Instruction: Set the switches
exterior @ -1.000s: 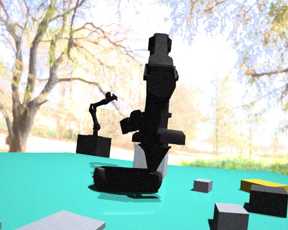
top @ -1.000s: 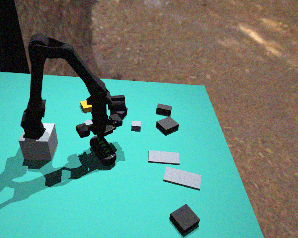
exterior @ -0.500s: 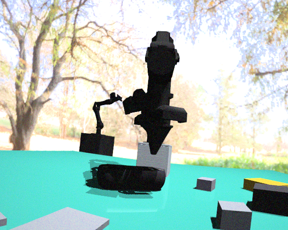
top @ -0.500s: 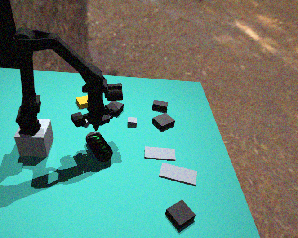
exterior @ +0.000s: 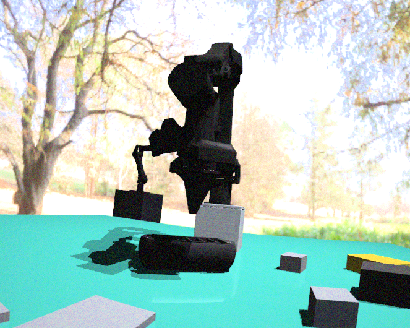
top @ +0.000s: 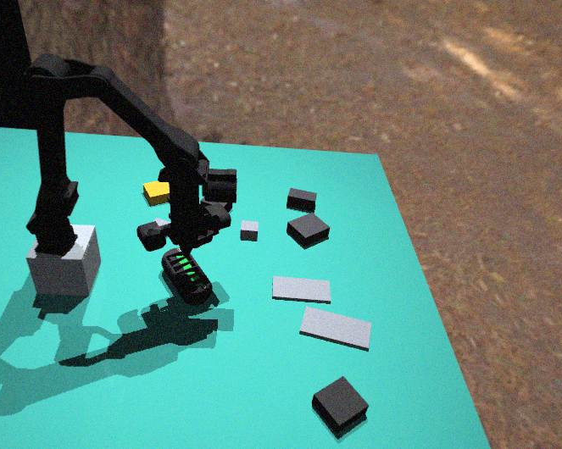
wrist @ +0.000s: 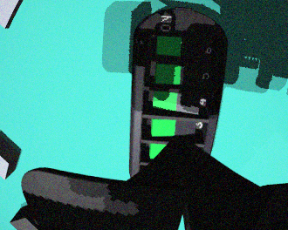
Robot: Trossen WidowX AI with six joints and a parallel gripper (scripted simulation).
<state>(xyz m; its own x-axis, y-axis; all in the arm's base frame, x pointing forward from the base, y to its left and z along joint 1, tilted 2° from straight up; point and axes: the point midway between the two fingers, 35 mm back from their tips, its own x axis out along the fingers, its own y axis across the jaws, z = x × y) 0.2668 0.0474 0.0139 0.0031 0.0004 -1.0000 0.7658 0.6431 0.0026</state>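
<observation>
The dark grey controller unit (top: 201, 291) (exterior: 187, 255) (wrist: 136, 131) sits flat on its base on the turquoise bench, switches up. In the wrist view green ends show on five rockers; another part of the row is hidden behind the gripper. Which ends are pressed down is hard to tell, and the digits are mostly unreadable. The label underneath is hidden. My gripper (top: 187, 252) (exterior: 193, 211) (wrist: 178, 146) is shut and empty. Its tip hangs above the unit, with a visible gap in the exterior view, and covers the row's near end in the wrist view.
A yellow block (top: 155, 192) (exterior: 378, 258) and a small grey cube (top: 248, 230) (exterior: 293, 263) lie behind the unit in the top view. Dark blocks (top: 308, 229) and two pale flat plates (top: 300, 289) (top: 336, 328) lie right of it. A grey box (top: 58, 278) (exterior: 217, 222) stands left.
</observation>
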